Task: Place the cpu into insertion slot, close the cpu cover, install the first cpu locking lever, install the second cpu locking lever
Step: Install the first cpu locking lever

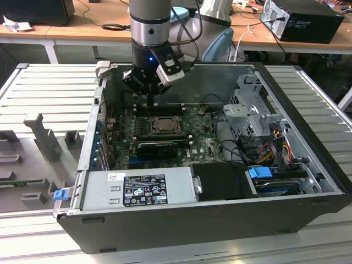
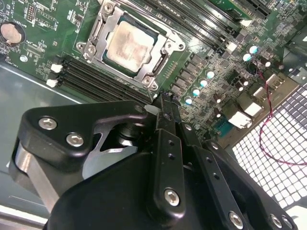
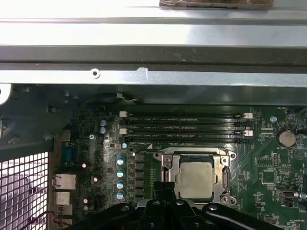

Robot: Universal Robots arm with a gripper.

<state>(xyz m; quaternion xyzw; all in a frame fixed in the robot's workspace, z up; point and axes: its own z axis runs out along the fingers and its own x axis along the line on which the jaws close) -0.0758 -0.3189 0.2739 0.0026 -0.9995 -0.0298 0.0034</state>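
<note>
The cpu (image 2: 128,44) lies flat in the middle of the green board (image 1: 206,140), its silvery top facing up. The cpu cover (image 2: 97,34) is folded down around it, framing the chip in its window. Both wrist views show this, with the cpu (image 3: 194,178) inside the cover (image 3: 224,176). The insertion slot is hidden beneath them. My gripper (image 2: 165,99) is shut with nothing between its black fingers, its tips hovering just off one corner of the socket. In the exterior view the gripper (image 1: 151,104) hangs just behind the cpu (image 1: 163,125).
Black memory slots (image 3: 184,125) run between the socket and the case wall (image 3: 153,57). A long black card (image 1: 158,147) lies in front of the socket. The power supply (image 1: 137,187) stands in front, with a drive cage (image 1: 250,113) and cables on the exterior view's right.
</note>
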